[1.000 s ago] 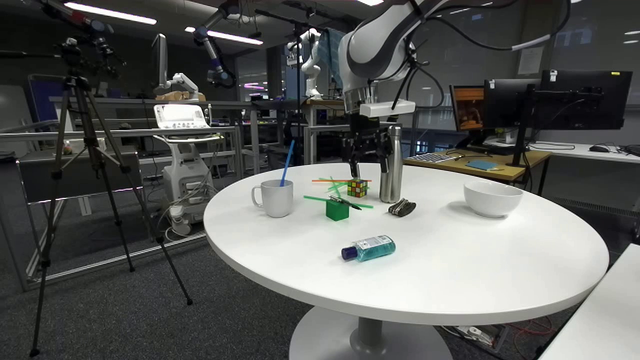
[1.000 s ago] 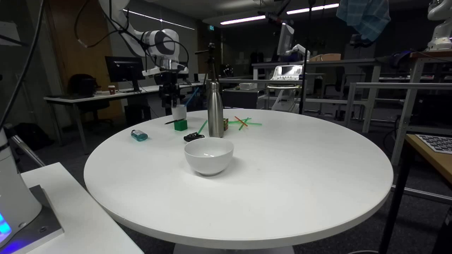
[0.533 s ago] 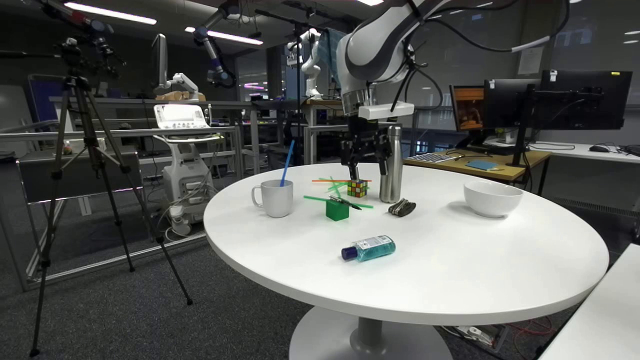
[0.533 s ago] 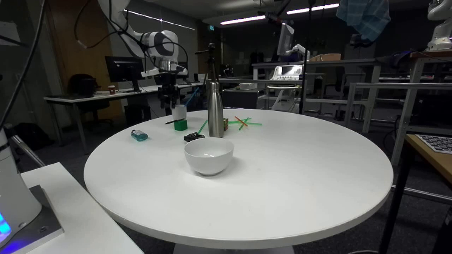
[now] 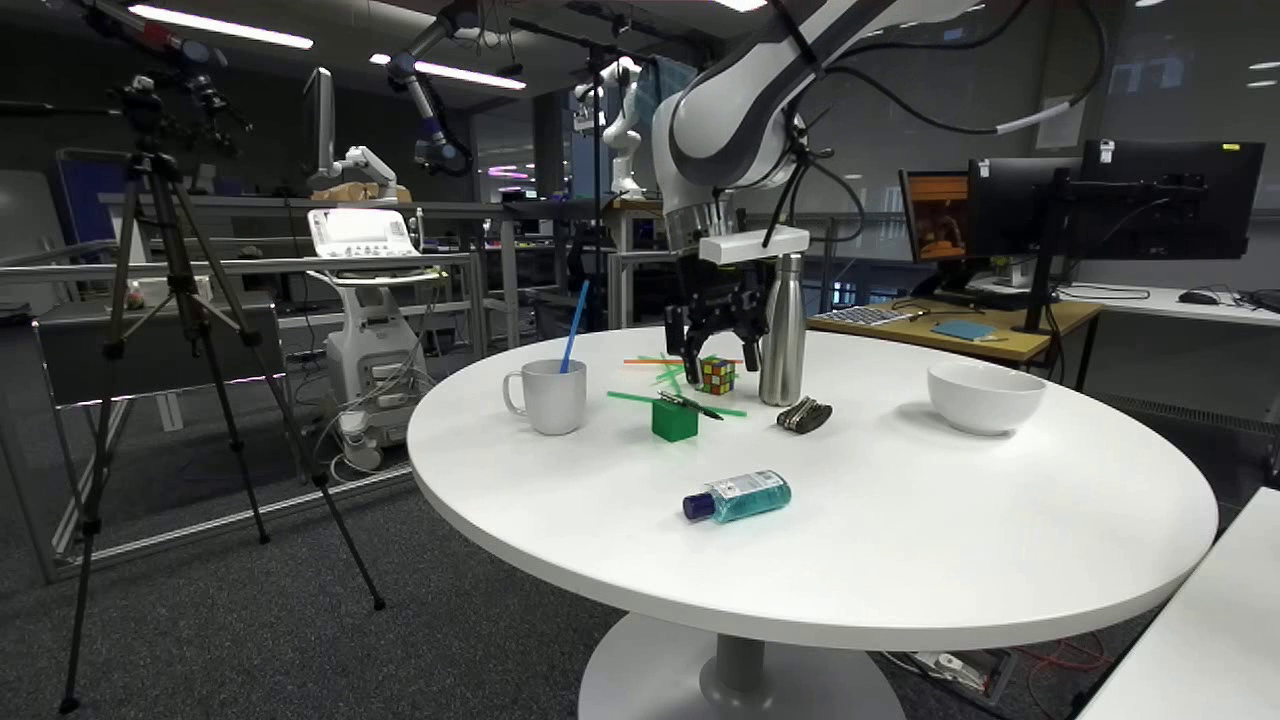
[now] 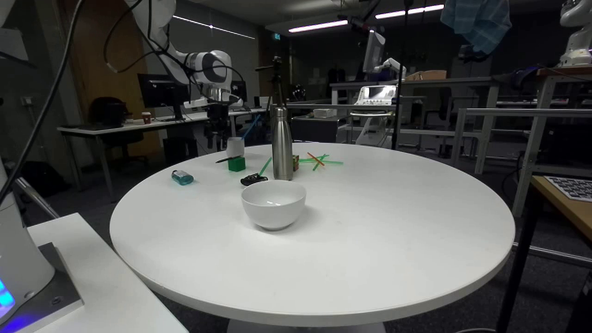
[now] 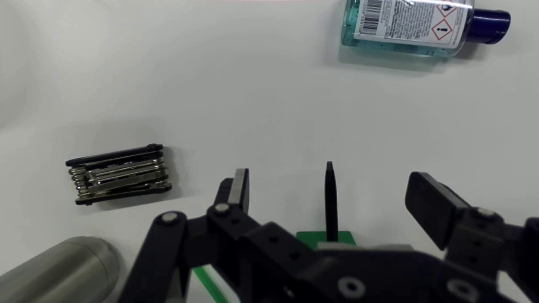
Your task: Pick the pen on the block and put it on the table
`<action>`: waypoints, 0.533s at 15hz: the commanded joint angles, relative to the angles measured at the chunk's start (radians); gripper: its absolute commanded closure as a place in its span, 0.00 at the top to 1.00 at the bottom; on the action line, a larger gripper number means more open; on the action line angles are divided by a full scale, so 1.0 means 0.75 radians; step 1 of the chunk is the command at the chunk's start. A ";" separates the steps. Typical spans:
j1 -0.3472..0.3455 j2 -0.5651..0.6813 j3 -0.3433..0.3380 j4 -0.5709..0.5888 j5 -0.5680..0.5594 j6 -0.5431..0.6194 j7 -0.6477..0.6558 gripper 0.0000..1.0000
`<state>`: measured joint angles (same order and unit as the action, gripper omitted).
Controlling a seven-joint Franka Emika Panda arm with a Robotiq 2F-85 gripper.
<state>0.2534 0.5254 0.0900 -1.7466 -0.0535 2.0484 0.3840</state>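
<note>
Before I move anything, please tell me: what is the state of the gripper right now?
Gripper: open, holding nothing; the black pen rests on the green block.

One round white counter (image 5: 930, 540) is carrying these things. One mug (image 5: 556, 402) and one bowl (image 5: 985, 408) are making two pieces of crockery. One steel flask (image 5: 783, 345) and one smaller bottle with teal liquid (image 5: 752, 497) are making two bottles. One black pen (image 7: 331, 202), one green block (image 5: 675, 422), one Rubik's cube (image 5: 718, 377) and one folding multi-tool (image 7: 122, 174) are each appearing a single time. One blue straw (image 5: 575, 325) and one orange straw (image 6: 315, 158) are showing, while the green straws (image 6: 265, 166) are numbering at least three; because some of them are crossing, their exact count is not coming out clearly.
</note>
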 commanded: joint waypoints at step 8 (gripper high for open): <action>0.042 0.116 -0.017 0.150 -0.020 -0.060 -0.015 1.00</action>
<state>0.2704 0.5869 0.0891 -1.6896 -0.0548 2.0464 0.3823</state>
